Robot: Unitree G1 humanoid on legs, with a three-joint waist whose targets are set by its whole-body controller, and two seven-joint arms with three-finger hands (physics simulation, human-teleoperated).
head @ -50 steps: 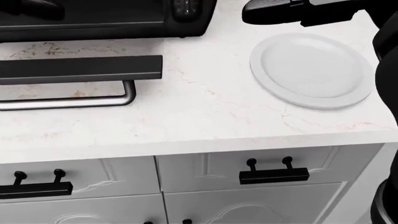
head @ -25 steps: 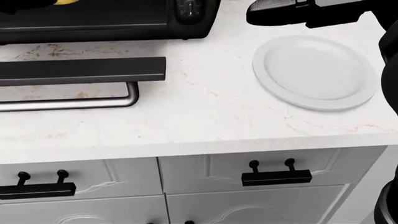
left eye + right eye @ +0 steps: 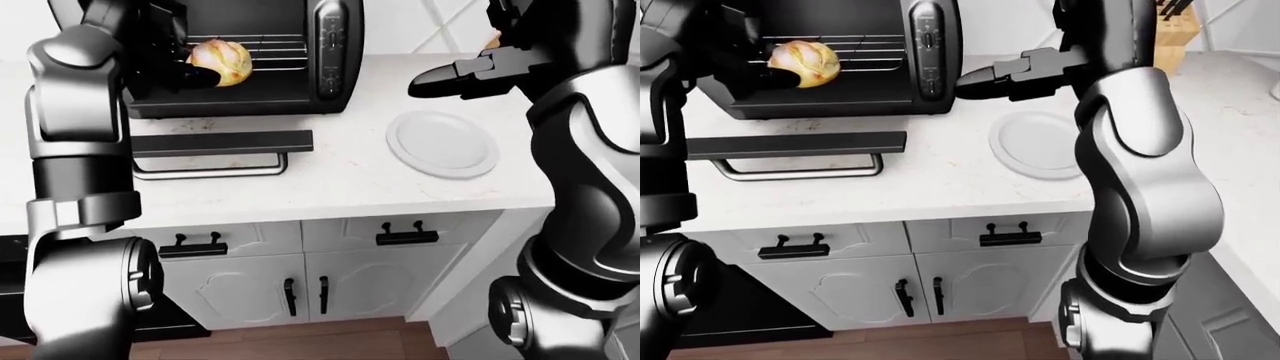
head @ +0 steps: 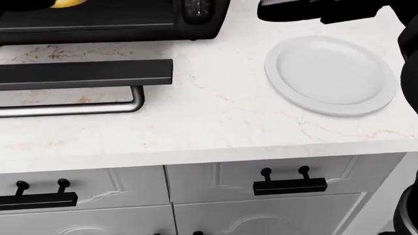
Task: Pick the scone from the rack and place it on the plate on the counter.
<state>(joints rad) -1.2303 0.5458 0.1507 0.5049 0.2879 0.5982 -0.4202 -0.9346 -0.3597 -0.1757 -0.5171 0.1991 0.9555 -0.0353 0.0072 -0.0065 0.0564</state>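
Note:
The golden scone (image 3: 224, 60) is at the mouth of the black toaster oven (image 3: 335, 52), just off its wire rack (image 3: 275, 49). My left hand (image 3: 196, 75) is shut on the scone from the left and below. A sliver of the scone shows at the top left of the head view (image 4: 65, 3). The white plate (image 4: 330, 73) lies empty on the marble counter (image 4: 215, 122), right of the oven. My right hand (image 3: 432, 77) is open with its fingers stretched flat, hovering above the counter at the plate's upper edge.
The oven's door (image 3: 225, 142) lies folded down over the counter, its metal handle (image 3: 205, 171) toward me. White cabinet doors with black handles (image 4: 289, 185) are below the counter edge. A knife block (image 3: 1170, 45) stands at the upper right.
The scone's edge has come into the top left of the head view, held by my left hand. The picture has shifted slightly. My right hand has stayed above the plate's upper edge.

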